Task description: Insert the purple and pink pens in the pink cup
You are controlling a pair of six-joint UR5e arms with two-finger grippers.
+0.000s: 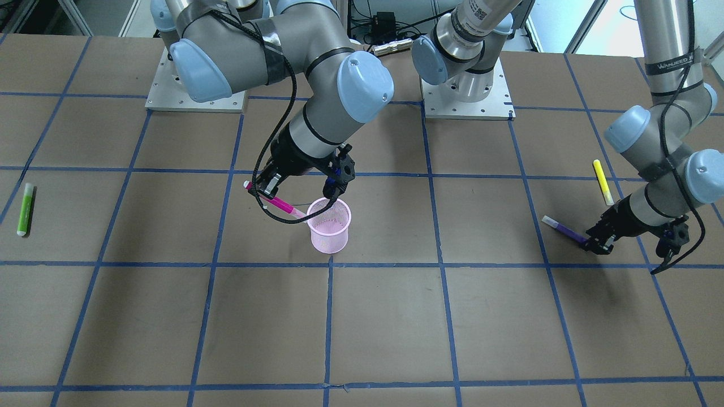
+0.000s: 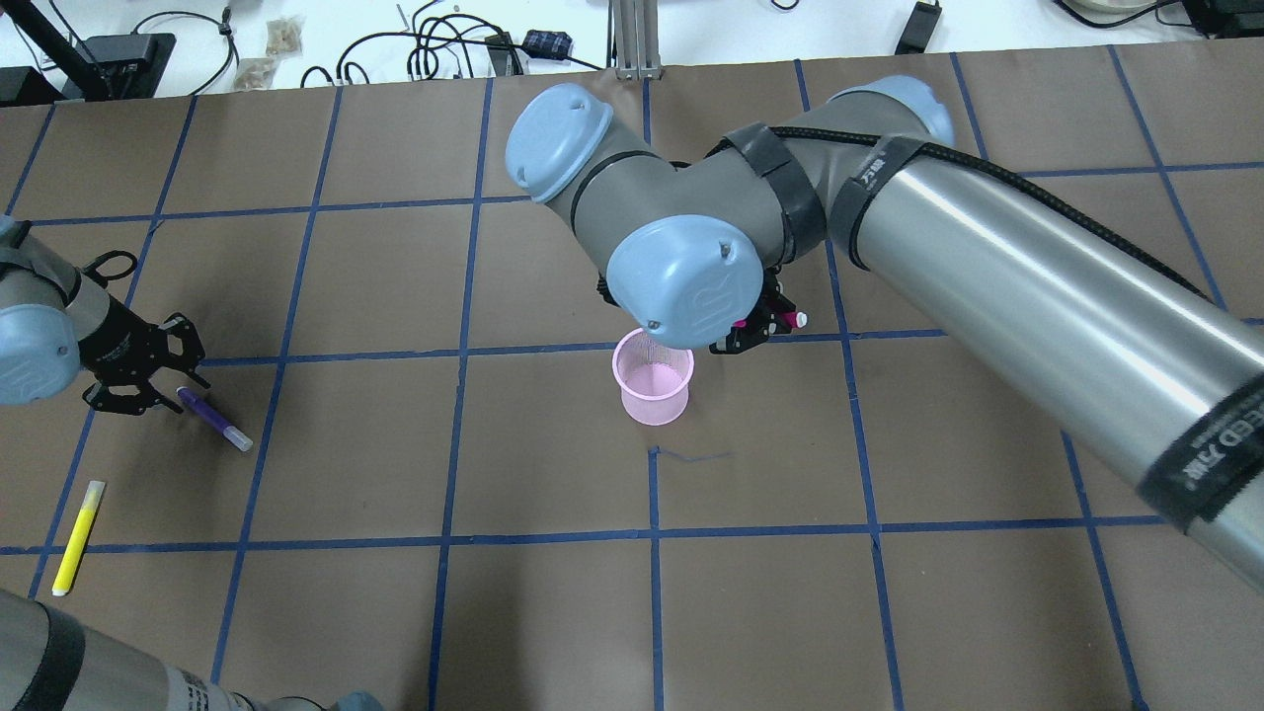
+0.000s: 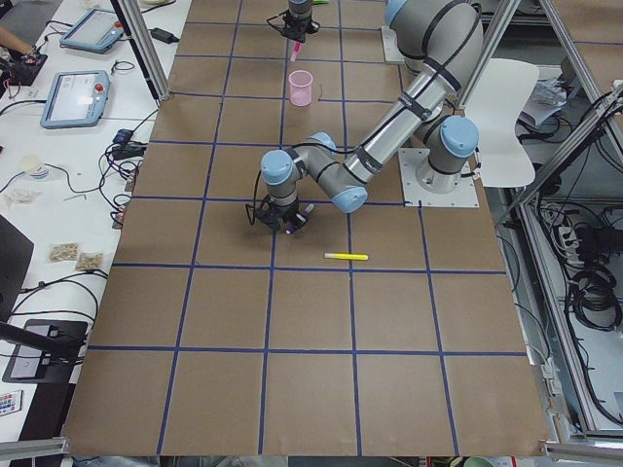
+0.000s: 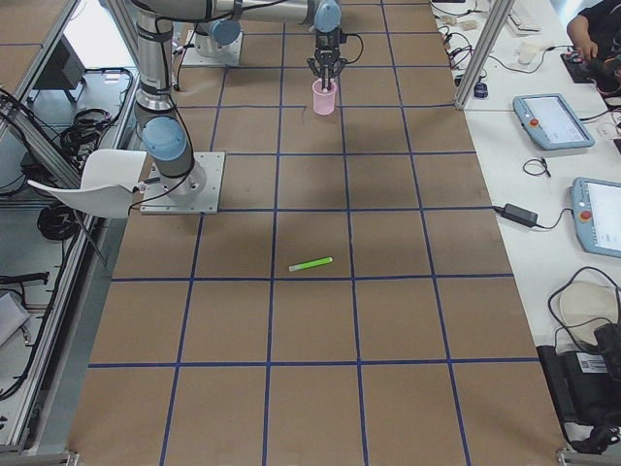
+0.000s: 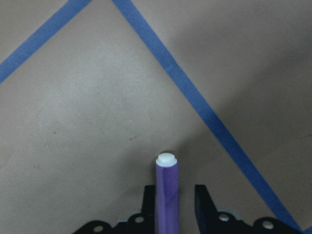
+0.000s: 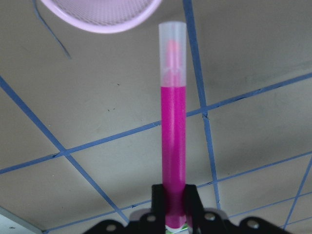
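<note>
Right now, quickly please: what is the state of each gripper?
Left gripper: open, jaws around the purple pen, not clamped.
Right gripper: closed on the pink pen.

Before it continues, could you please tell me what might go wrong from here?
The pink pen, tilted in the right hand, has its cap short of the rim of the pink cup; it could catch the rim and tip the cup. The left hand straddles the purple pen off-centre, gap on one side, so closing may roll it.
</note>
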